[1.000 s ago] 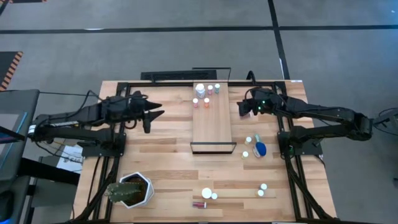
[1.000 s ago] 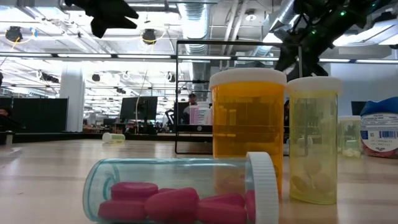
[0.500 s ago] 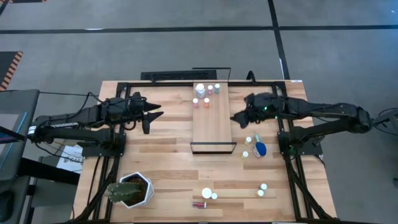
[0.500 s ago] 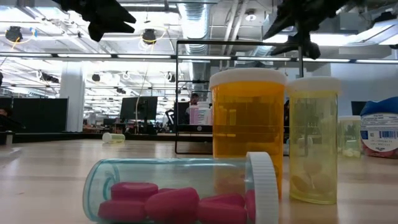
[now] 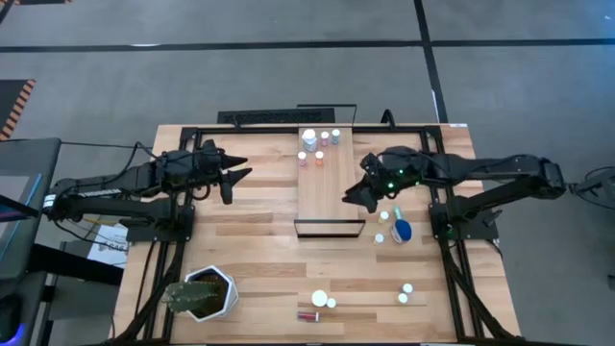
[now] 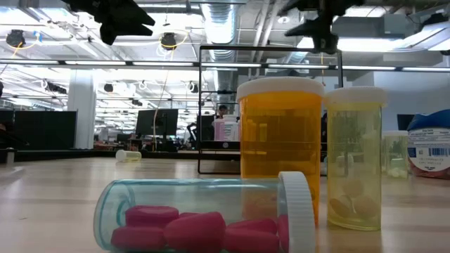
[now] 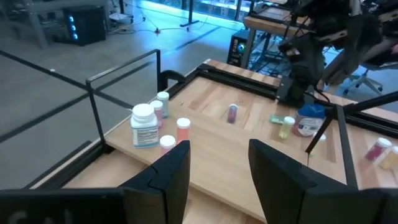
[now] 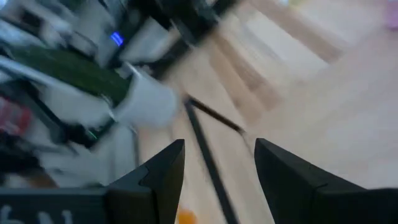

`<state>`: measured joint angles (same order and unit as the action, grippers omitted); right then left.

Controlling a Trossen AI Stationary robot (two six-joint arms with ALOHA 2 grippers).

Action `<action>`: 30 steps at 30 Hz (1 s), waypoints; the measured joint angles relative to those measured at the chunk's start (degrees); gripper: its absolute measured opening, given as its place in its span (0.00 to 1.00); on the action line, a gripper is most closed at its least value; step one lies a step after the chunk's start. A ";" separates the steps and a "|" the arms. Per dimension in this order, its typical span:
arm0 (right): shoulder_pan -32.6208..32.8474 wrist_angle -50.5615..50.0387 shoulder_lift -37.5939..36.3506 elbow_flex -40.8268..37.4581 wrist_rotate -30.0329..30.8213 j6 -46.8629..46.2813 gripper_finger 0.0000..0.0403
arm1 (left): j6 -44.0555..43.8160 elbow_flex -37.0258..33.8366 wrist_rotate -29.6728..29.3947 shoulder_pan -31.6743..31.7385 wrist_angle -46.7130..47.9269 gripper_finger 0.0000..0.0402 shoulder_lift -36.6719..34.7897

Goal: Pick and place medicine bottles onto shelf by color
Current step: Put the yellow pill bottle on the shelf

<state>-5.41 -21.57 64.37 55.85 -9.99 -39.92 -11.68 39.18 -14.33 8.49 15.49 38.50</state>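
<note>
Hovering at the shelf's right edge, the right hand is carrying nothing, fingers parted. The left hand is waiting over the counter left of the shelf, likewise parted and empty. Five medicine bottles are standing at the shelf's far end; others are sitting on the counter.

Orange bottle, pink pills

Open-plan lab: exposed ceiling ducts, monitors, concrete floor.
</note>
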 joint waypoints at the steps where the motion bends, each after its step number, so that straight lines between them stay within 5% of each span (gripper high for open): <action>1: -0.17 -4.60 0.38 1.96 1.20 2.10 0.54 | 0.00 0.00 0.00 0.00 -0.02 0.37 0.00; 8: -1.52 -38.60 4.13 14.08 12.54 6.90 0.54 | -1.76 0.00 -0.02 0.00 0.35 0.37 0.00; 14: -1.35 -50.09 11.00 14.11 12.86 1.00 0.55 | -2.81 0.00 0.00 0.00 0.61 0.37 0.00; 30: 1.12 -54.14 23.06 14.13 11.49 6.56 0.62 | -5.24 0.02 1.49 0.00 5.71 0.37 0.00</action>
<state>-4.29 -75.71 87.43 69.97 1.50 -33.36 -16.92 39.20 -12.84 8.49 21.19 38.50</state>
